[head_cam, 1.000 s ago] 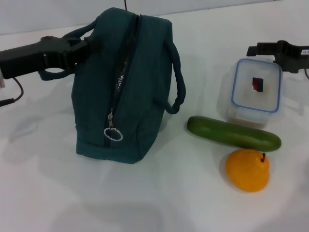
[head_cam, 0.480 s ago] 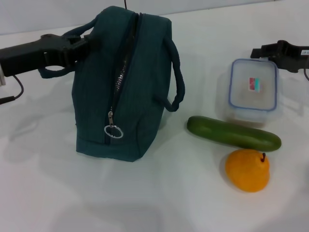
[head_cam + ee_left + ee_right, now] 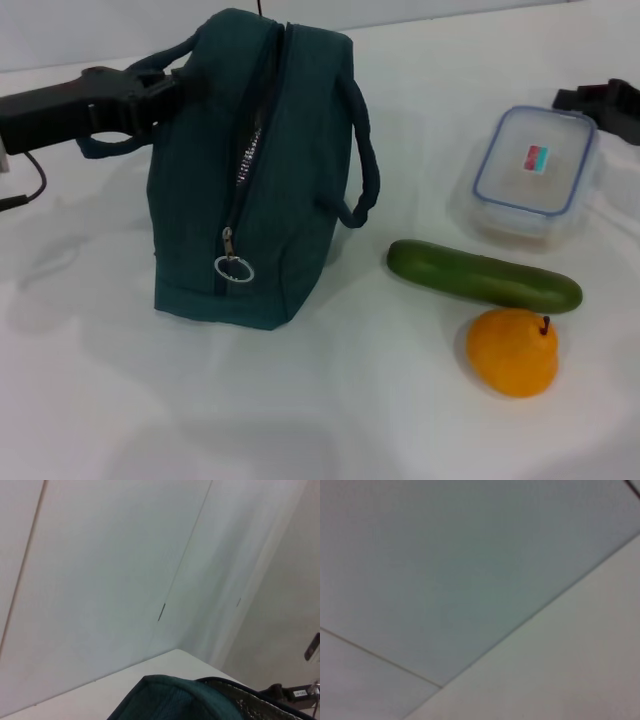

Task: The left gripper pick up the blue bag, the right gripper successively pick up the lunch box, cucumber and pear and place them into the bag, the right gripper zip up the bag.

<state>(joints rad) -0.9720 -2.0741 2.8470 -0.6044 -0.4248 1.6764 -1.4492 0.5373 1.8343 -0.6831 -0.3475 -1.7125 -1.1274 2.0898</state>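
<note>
From the head view, the left hand (image 3: 170,88) clamps the side of the dark teal fabric bag (image 3: 255,170), standing unzipped on the white tabletop (image 3: 330,400). The right hand (image 3: 600,98) sits just behind the clear blue-rimmed plastic lunch box (image 3: 535,172); I cannot tell its opening. The box looks stiff, light and slick, best gripped across its rim. The left wrist view shows mostly wall, with the bag's top at the bottom edge; the right wrist view shows wall and white tabletop.

A white table (image 3: 330,410) is carrying everything. The bag (image 3: 250,170) is standing on it at the left, zip facing up and toward the camera. At the right, the lunch box (image 3: 533,172) is sitting tilted, far end raised; whether it is fully resting on the table is unclear. Just in front of it the cucumber (image 3: 484,275) is lying crosswise, and the pear (image 3: 513,351) is sitting right beside the cucumber, on the near side.
</note>
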